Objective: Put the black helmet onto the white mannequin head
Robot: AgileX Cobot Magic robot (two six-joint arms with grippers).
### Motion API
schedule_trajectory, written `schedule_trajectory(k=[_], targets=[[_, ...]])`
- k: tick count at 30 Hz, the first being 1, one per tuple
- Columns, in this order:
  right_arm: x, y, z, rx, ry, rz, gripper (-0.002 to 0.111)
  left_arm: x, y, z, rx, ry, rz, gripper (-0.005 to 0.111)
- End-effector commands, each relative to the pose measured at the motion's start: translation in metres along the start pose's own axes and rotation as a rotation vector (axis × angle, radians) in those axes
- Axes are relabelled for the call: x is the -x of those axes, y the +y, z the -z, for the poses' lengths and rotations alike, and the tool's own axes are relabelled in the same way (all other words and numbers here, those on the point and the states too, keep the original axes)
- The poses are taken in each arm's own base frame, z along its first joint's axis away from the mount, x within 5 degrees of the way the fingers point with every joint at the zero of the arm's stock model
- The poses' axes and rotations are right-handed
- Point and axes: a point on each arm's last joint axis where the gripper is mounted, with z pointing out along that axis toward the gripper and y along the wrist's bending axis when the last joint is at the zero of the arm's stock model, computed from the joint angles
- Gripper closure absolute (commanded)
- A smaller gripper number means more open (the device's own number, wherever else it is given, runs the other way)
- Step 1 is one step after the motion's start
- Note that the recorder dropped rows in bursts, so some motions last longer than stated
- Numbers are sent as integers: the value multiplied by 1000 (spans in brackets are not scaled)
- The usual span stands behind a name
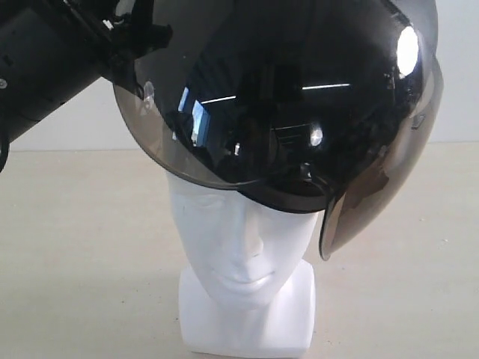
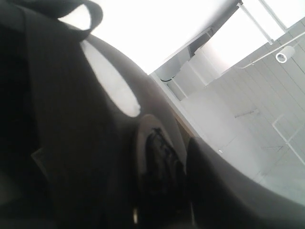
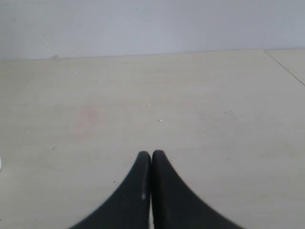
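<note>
Glossy black rounded helmet with smoky visor point(image 1: 299, 90) is noted tilted over the crown of the glossy white mannequin head point(image 1: 241, 239). Left gripper point(image 1: 135, 45) is seen at its rim, jaw state not discernible; right gripper point(image 3: 151, 164) is pressed together, empty. Helmet is best levelled and seated squarely before any release.

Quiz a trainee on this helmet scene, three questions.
1. True or false: the helmet hides the mannequin head's mouth.
2. The right pincer is: A open; B shut and empty; C shut on the helmet.
3. Which arm is up at the helmet?
Key: 1 false; 2 B; 3 the left arm.
</note>
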Motion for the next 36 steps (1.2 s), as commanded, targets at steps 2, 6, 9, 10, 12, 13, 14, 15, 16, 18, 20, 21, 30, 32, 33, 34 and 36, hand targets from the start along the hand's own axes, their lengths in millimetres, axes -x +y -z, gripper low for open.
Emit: schedule_trajectory(k=[2,6,9,10,12,13,14,15,16,18,20,21,30,32,33,34,36], targets=[[1,0,0,-1,-13,6,108,10,11,7,100,-43,-132,102],[1,0,0,-1,-13,6,108,10,11,7,100,-44,-123,102],[1,0,0,-1,-13,6,108,10,11,7,100,-44,-123,102],[1,0,0,-1,-13,6,108,10,11,7,100,-44,-123,102],[4,-2,0,-24,-47,175,108,10,11,7,100,-42,-123,102],[7,-3,1,-40,-70,282,108,10,11,7,100,-42,-123,102],[9,-3,1,-50,-98,349,108,10,11,7,100,-42,-123,102],[13,-3,1,-59,-133,398,108,10,11,7,100,-42,-123,102],[16,-2,2,-65,-172,426,108,10,11,7,100,-42,-123,102],[24,0,4,-57,-264,405,108,10,11,7,100,-42,-123,102],[32,2,6,-13,-365,181,108,9,11,7,100,-36,-125,102],[39,2,9,19,-445,23,108,9,11,7,100,-36,-125,102],[111,2,42,73,-322,-378,108,6,12,7,105,-2,-144,102],[126,1,38,16,-101,-378,108,6,12,7,105,-2,-144,102],[135,3,35,8,7,-391,108,6,12,7,105,-2,-144,102],[143,5,29,9,105,-400,108,6,12,7,107,-3,-144,102],[158,11,17,26,241,-437,108,6,12,7,109,-3,-144,102]])
